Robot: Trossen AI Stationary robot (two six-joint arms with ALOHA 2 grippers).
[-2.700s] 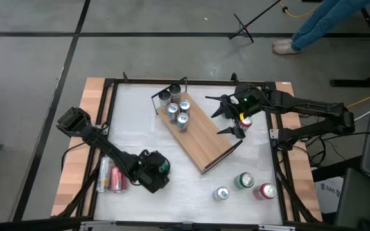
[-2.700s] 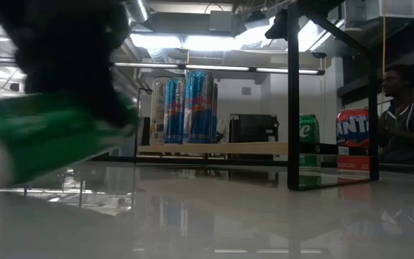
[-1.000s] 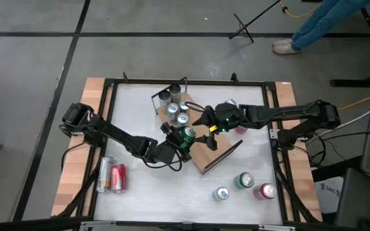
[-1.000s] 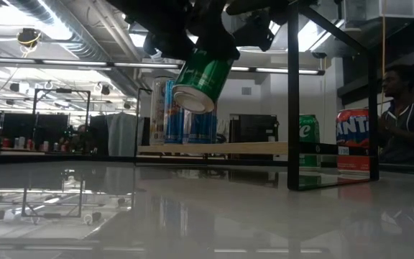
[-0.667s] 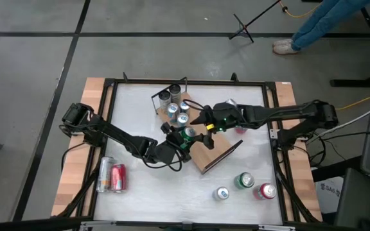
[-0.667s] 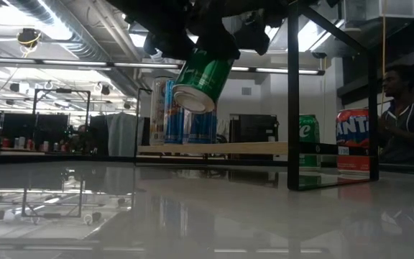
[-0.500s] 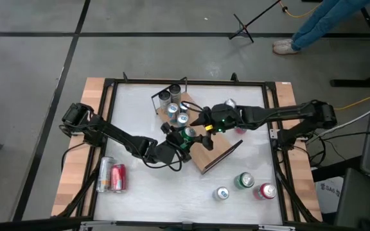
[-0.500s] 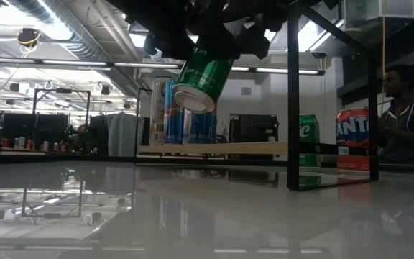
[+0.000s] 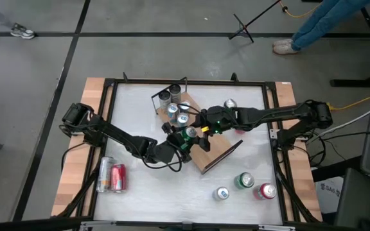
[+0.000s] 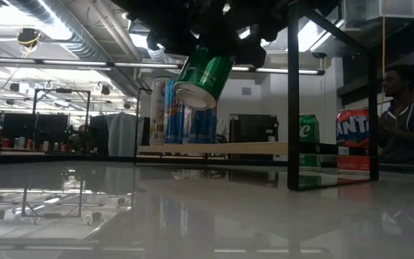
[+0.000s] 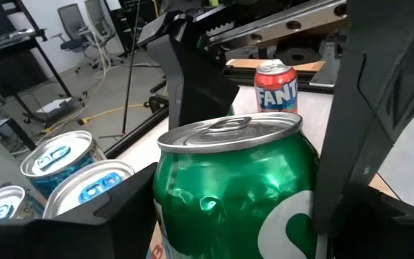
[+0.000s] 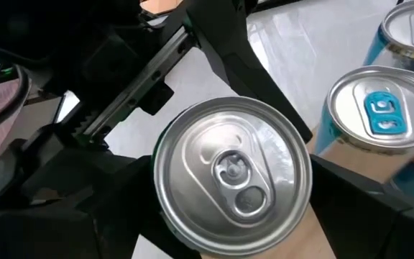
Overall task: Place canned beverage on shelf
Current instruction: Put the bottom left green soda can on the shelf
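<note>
A green can [image 9: 189,135] hangs tilted in the air over the near-left edge of the shelf [image 9: 212,145], a light-brown board lying slantwise on the table. My left gripper [image 9: 185,138] is shut on the can. My right gripper [image 9: 200,130] is open; its fingers stand on either side of the can's top end [image 12: 232,173], and I cannot tell whether they touch it. Several blue and silver cans [image 9: 176,110] stand upright on the shelf's far-left end, also seen in the low view [image 10: 185,111]. My left gripper pinches the green can's round side wall [image 11: 297,216] between its two fingers [image 11: 365,137], one on each side. The fingers come almost level from the table's near left. The can is lifted clear and tilted, its bottom end [image 10: 195,95] lower than its top.
A red can and a silver can [image 9: 111,176] lie by the table's left edge. Three cans [image 9: 244,181] stand near the front right corner. Another can [image 9: 229,104] stands beside the right arm. In the low view a person [image 10: 402,108] sits beyond the table on the right.
My right gripper has come down and toward the table's left, up to the green can, so that its open fingers now stand around the can's top end. The left gripper and the can have moved up and over to the shelf.
</note>
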